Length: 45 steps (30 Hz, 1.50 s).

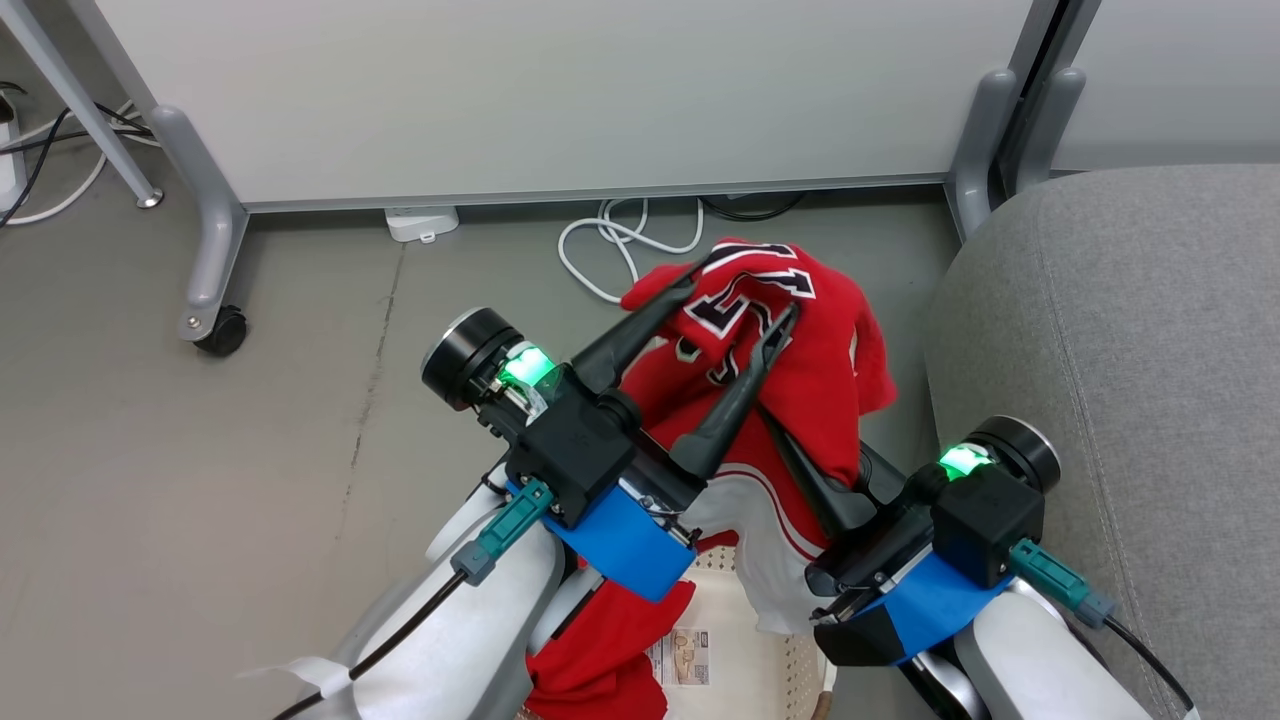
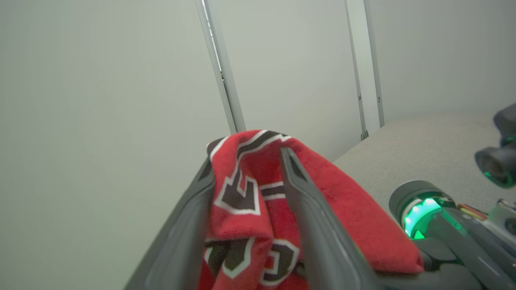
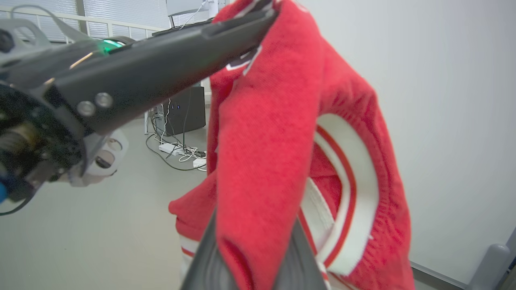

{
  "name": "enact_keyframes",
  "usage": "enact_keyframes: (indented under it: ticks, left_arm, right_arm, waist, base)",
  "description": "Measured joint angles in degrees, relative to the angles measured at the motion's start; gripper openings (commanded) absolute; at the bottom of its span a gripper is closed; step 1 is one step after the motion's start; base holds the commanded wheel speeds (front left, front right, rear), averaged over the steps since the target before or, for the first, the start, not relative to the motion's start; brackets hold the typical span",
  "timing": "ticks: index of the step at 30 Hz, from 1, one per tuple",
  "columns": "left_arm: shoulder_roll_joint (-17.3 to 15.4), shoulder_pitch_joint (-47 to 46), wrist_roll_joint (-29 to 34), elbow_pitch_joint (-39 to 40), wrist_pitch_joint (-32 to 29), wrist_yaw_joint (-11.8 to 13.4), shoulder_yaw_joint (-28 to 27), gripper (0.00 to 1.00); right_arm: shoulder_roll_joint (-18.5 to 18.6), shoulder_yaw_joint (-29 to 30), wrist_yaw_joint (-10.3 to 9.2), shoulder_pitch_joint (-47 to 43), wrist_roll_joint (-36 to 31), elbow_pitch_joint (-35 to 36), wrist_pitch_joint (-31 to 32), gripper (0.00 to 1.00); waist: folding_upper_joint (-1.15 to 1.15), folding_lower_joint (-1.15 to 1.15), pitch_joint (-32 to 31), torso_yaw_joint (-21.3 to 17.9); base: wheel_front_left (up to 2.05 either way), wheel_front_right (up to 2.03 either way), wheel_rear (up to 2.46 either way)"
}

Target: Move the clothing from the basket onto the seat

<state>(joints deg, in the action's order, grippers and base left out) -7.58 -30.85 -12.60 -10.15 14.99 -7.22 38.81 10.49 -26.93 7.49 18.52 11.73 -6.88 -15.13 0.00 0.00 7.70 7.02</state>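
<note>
A grey floor (image 1: 300, 420) runs to a white partition panel (image 1: 560, 90) on grey legs, one with a black caster (image 1: 222, 332); a white cable (image 1: 620, 250) loops near a small white box (image 1: 422, 222) at its foot

The grey floor (image 1: 250, 450) carries the basket (image 1: 795, 675), a looped white cable (image 1: 625, 255) and a partition's castor (image 1: 222, 332).

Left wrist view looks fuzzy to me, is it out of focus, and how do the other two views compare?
Left wrist view: yes, soft; the left hand and the red garment are blurred up close. Right wrist view: the garment's weave is crisp mid-frame, but the right hand at the bottom edge is blurred. Head view: sharp and evenly lit.
</note>
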Motion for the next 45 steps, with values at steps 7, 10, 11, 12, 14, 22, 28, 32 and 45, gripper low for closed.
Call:
enact_keyframes:
  ticks: [7, 10, 11, 12, 14, 22, 28, 32, 45]
  left_arm:
    - [0.0, 0.0, 0.0, -0.1, 0.0, -0.2, -0.2, 1.00]
    - [-0.1, 0.0, 0.1, -0.1, 0.0, -0.2, -0.2, 1.00]
    - [-0.1, 0.0, 0.1, -0.1, 0.0, -0.2, -0.2, 1.00]
    - [-0.1, 0.0, 0.1, -0.1, 0.0, -0.2, -0.2, 1.00]
    - [-0.2, 0.0, 0.1, -0.2, 0.0, -0.2, -0.2, 1.00]
    - [-0.8, -0.1, 0.5, -0.5, 0.0, -0.2, 0.6, 1.00]
    - [-1.2, -0.8, 0.5, -1.1, 0.1, -0.2, 1.3, 1.00]
    - [-1.9, -0.8, 0.5, -1.8, 0.1, -0.2, 2.1, 1.00]
    - [-3.0, -1.6, 0.5, -3.8, 0.1, -0.2, 5.1, 1.00]
  right_arm:
    - [-0.1, 0.5, 0.00, 0.0, -0.1, 0.1, 0.0, 0.00]
    - [-0.2, 1.0, 0.00, -0.2, -0.1, 0.2, 0.0, 0.00]
    - [-0.3, 1.2, 0.00, -0.3, -0.2, 0.2, 0.0, 0.00]
    - [-0.3, 1.5, 0.00, -0.3, -0.3, 0.3, 0.0, 0.00]
    - [-0.4, 1.9, 0.00, -0.3, -0.3, 0.5, 0.0, 0.00]
    - [-1.4, 4.6, 0.00, -1.0, -1.1, 1.3, 0.0, 0.00]
    - [-2.5, 8.9, 0.00, -2.9, -1.8, 2.2, 0.0, 0.00]
    - [-3.0, 11.6, -0.01, -4.3, -2.2, 2.8, 0.0, 0.00]
    - [-5.0, 18.5, 0.00, -6.3, -3.1, 5.0, 0.0, 0.00]
  waist:
    - [0.00, 0.00, 0.2, -0.2]
    - [0.00, 0.00, 0.3, -0.4]
    - [0.00, 0.00, 0.4, -0.5]
    - [0.00, 0.00, 0.5, -0.6]
    - [0.00, 0.00, 0.8, -1.0]
    - [0.00, 0.00, 2.8, -4.5]
    - [0.00, 0.00, 4.7, -8.2]
    - [0.00, 0.00, 5.9, -10.9]
    - [0.00, 0.00, 8.4, -19.6]
  base:
    - [0.00, 0.00, 0.00]
    - [0.00, 0.00, 0.00]
    - [0.00, 0.00, 0.00]
    - [0.00, 0.00, 0.00]
    - [0.00, 0.00, 0.00]
    - [0.00, 0.00, 0.00]
    - [0.00, 0.00, 0.00]
    - [0.00, 0.00, 0.00]
    - [0.00, 0.00, 0.00]
